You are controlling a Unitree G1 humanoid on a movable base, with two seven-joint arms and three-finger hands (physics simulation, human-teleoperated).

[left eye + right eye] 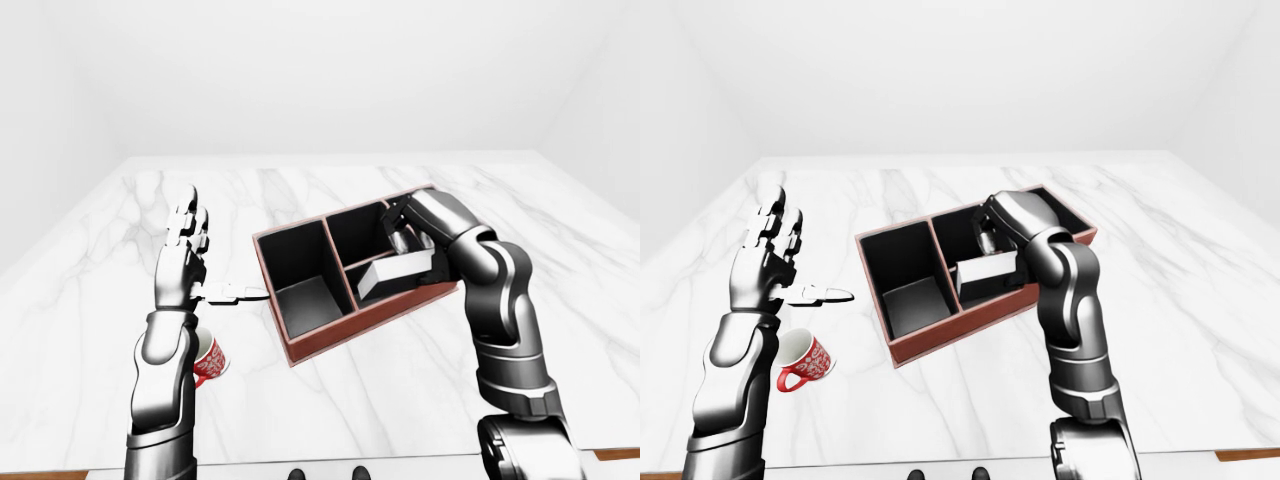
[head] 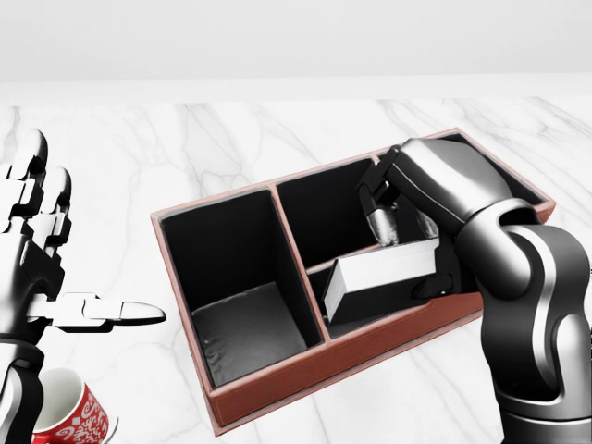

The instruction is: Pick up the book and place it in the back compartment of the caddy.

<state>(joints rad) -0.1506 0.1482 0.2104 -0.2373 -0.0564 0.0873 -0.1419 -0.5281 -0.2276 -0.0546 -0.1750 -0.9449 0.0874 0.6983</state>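
Observation:
The caddy (image 2: 277,390) is a red-brown box with black compartments, lying at an angle on the marble table (image 2: 120,166). The book (image 2: 384,268), white and light grey, hangs tilted over the small compartment in the lower middle of the caddy in the head view. Part of it dips below the rim. My right hand (image 2: 407,257) is shut on it, fingers (image 2: 384,225) over the top and thumb underneath. Far to the left, my left hand (image 2: 55,277) is raised and open, holding nothing and clear of the caddy.
A red mug with white lettering (image 2: 72,421) lies on its side under my left hand, at the bottom left of the head view. The caddy's large left compartment (image 2: 245,324) and upper middle compartment (image 2: 324,217) hold nothing. The table's near edge (image 1: 940,462) shows in the right-eye view.

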